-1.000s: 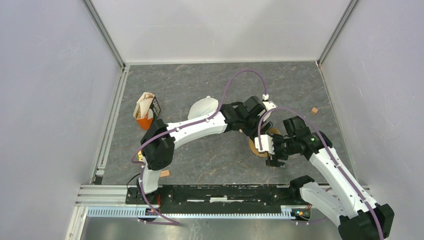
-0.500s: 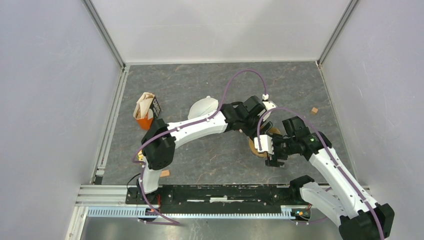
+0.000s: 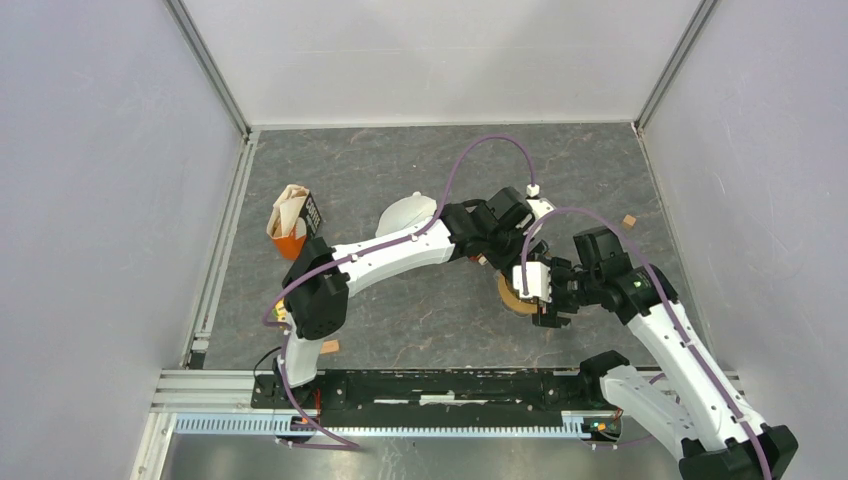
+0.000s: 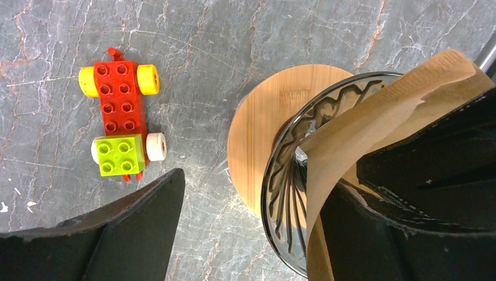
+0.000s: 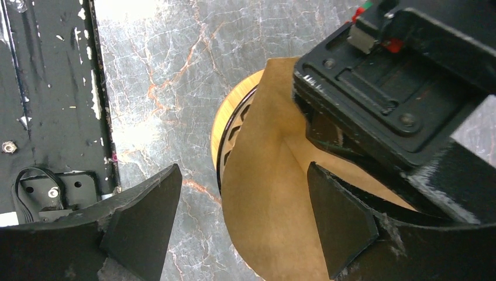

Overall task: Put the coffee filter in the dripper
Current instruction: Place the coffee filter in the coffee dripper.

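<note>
The glass dripper (image 4: 281, 187) stands on its round wooden base (image 4: 263, 129), right of centre in the top view (image 3: 512, 297). A brown paper coffee filter (image 4: 374, 111) sits in it, rising above the rim. My left gripper (image 4: 251, 193) is open: one finger is inside the filter and the other is wide off over the floor. It hovers over the dripper in the top view (image 3: 505, 262). My right gripper (image 5: 243, 175) is open, its fingers on either side of the filter (image 5: 269, 193). It also shows in the top view (image 3: 548, 305).
A red and green toy brick car (image 4: 120, 126) lies beside the dripper. An orange holder with spare filters (image 3: 288, 225) stands at the left. A white domed object (image 3: 405, 213) sits behind the left arm. Small wooden cubes (image 3: 628, 221) lie about. The black front rail (image 5: 52, 88) is close by.
My right gripper has shifted slightly up away from the dripper. The left arm has hardly moved.
</note>
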